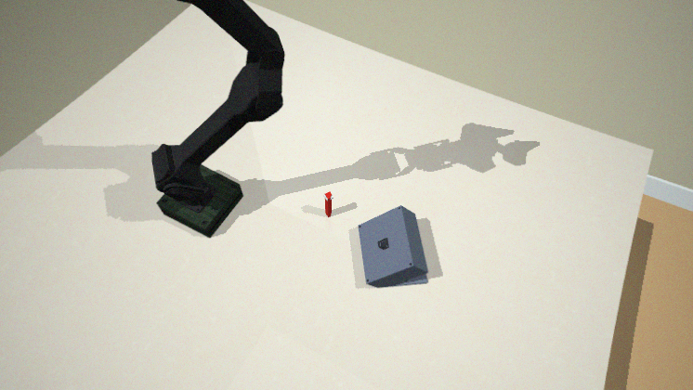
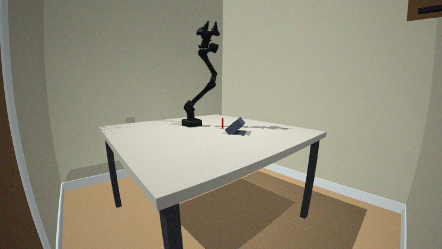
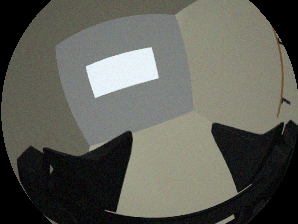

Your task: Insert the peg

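Note:
A small red peg (image 1: pixel 328 206) (image 2: pixel 222 123) stands upright on the table, between the arm's base and the panel. The blue-grey sloped panel (image 1: pixel 390 261) (image 2: pixel 235 125) has one dark angular hole (image 1: pixel 383 243) near the middle of its face; its exact shape is too small to tell. My gripper (image 2: pixel 212 21) (image 3: pixel 174 132) is open and empty, high above the table with its fingers pointing up. It is far from the peg and the panel. It is out of the frame in the top view.
The arm's dark green base (image 1: pixel 220 208) (image 2: pixel 191 123) sits on the pale table (image 1: pixel 193 300) (image 2: pixel 185 154), left of the peg. The arm's shadow falls across the table behind the peg and panel. The wrist view shows walls and a ceiling with a bright light panel (image 3: pixel 122 72).

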